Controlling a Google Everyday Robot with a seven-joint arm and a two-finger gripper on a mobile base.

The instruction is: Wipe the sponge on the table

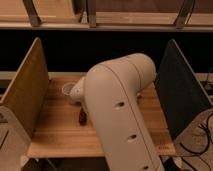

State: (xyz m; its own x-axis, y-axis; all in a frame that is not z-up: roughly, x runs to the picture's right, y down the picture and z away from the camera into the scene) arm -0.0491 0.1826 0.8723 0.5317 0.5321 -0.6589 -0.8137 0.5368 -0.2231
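Note:
The light wooden table point(55, 134) lies between two upright side boards. A thick white arm link point(120, 110) rises from the bottom and covers the middle of the table. The sponge is hidden from this view. My gripper is hidden too, somewhere behind the far end of the arm link over the back left of the table.
A small pale cup point(67, 90) stands at the back left, close to the arm's end. A dark red oblong object point(81, 116) lies on the planks just left of the arm. A wooden board point(25, 95) walls the left side and a dark board point(182, 95) the right.

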